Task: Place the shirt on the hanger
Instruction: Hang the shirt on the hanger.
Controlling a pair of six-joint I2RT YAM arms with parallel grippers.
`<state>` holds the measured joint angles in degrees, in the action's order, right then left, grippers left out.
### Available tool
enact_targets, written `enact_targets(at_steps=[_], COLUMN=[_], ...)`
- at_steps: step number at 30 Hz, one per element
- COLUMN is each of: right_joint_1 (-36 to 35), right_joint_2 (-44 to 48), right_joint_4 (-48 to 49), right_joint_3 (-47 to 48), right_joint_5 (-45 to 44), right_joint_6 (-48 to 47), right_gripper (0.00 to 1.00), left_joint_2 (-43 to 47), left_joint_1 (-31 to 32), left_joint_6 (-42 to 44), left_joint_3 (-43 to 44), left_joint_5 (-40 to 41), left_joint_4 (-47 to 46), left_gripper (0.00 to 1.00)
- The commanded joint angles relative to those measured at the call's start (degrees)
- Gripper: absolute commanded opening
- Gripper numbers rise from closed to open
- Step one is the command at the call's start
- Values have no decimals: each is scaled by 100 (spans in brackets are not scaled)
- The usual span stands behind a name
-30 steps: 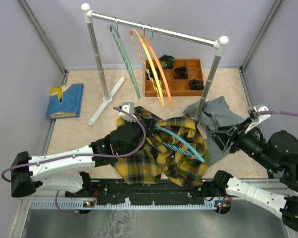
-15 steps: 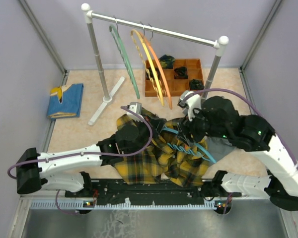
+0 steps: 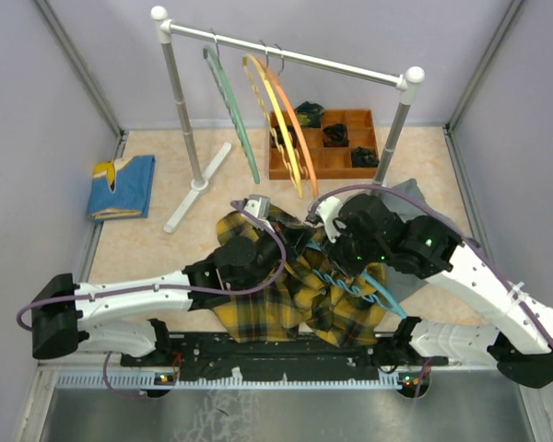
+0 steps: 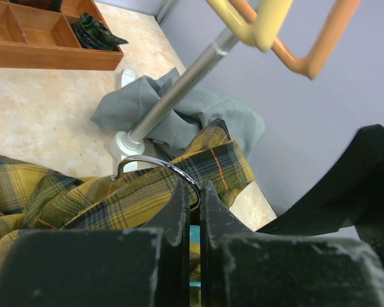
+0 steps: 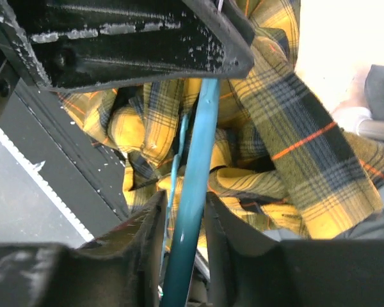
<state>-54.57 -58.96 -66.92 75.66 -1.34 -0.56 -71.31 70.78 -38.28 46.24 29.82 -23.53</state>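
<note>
The yellow and black plaid shirt [image 3: 267, 299] lies crumpled at the near middle of the table. The teal hanger [image 3: 373, 293] is held up above it, partly under the right arm. My left gripper [image 3: 281, 241] is shut on the hanger's metal hook [image 4: 155, 163] over the shirt's far edge; in the left wrist view the jaws [image 4: 192, 195] pinch the wire. My right gripper [image 3: 336, 256] hangs over the shirt's middle. In the right wrist view its fingers [image 5: 184, 204] close around the hanger's teal bar [image 5: 198, 166], with plaid cloth [image 5: 288, 128] behind.
A clothes rack [image 3: 286, 51] stands behind, holding a green hanger [image 3: 232, 106] and orange and yellow hangers [image 3: 281, 120]. A wooden tray [image 3: 324, 170] sits at the back. A grey garment [image 3: 419, 207] lies by the rack's right post [image 3: 392, 147]. A folded blue cloth [image 3: 124, 184] lies far left.
My right arm has moved down and left to the shirt's middle and is closing round the hanger bar. My left gripper has shifted slightly right with the hook.
</note>
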Motion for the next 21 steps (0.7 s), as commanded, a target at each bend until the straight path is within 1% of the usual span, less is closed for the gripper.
enact_targets(at_steps=[1, 2, 4, 6, 8, 9, 14, 17, 18, 19, 21], right_joint_1=[19, 20, 23, 24, 20, 18, 25, 24, 21, 18, 20], right_joint_2=[74, 122, 284, 485, 665, 750, 1140, 1378, 1469, 1563, 1756], right_joint_4=[643, 749, 947, 1107, 1233, 1279, 1546, 1881, 2024, 2172, 2463], right_joint_3=[-222, -298, -479, -690, -860, -920, -1157, -1412, -1522, -1618, -1834], right_joint_5=[60, 119, 184, 192, 123, 53, -155, -124, -71, 16, 135], right_joint_6=[-44, 7, 94, 172, 249, 289, 600, 785, 846, 898, 1028], right_gripper=[20, 12, 1, 0, 0, 0, 0, 0, 0, 0, 0], left_joint_2=[-89, -44, 136, 457, 769, 941, 1568, 1666, 1635, 1578, 1412], left_joint_1=[73, 76, 77, 78, 87, 97, 127, 145, 154, 161, 164], left_joint_6=[-129, -85, -2, 15, -50, -118, -849, -1094, -1110, -1117, -1078], left_joint_3=[-525, -554, -612, -669, -735, -771, -1187, -1400, -1414, -1403, -1337], left_joint_5=[-618, -666, -800, -878, -819, -720, -118, -110, -116, -125, -135], left_joint_4=[470, 444, 470, 620, 935, 1118, 2007, 2035, 2004, 1971, 1957], left_gripper=[0, 1, 13, 33, 46, 50, 58, 62, 67, 70, 71])
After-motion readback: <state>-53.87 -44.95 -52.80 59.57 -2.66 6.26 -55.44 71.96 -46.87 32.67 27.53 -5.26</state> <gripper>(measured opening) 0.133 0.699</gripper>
